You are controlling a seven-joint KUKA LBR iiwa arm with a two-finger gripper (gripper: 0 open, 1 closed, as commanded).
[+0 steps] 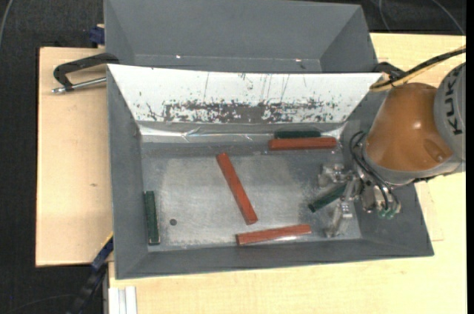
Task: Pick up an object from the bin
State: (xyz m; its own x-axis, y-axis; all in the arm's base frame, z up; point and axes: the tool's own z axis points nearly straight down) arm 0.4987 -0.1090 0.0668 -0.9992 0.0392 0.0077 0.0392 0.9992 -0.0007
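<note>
we've got the end effector [337,200] low in the lower right corner of the bin [126,157], right at a dark green stick [320,203] lying aslant near the front-wall red stick [274,235], probably lined up for a grab, though we can't tell how open it is

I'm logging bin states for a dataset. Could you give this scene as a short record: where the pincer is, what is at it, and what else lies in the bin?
container: bin, grey metal
pincer: low in the right front corner
at pincer: tilted green bar; grip cannot be told
floor centre: middle red bar, diagonal
front wall: front red bar
back wall: back red bar, back green bar just behind it
left wall: left green bar
</note>
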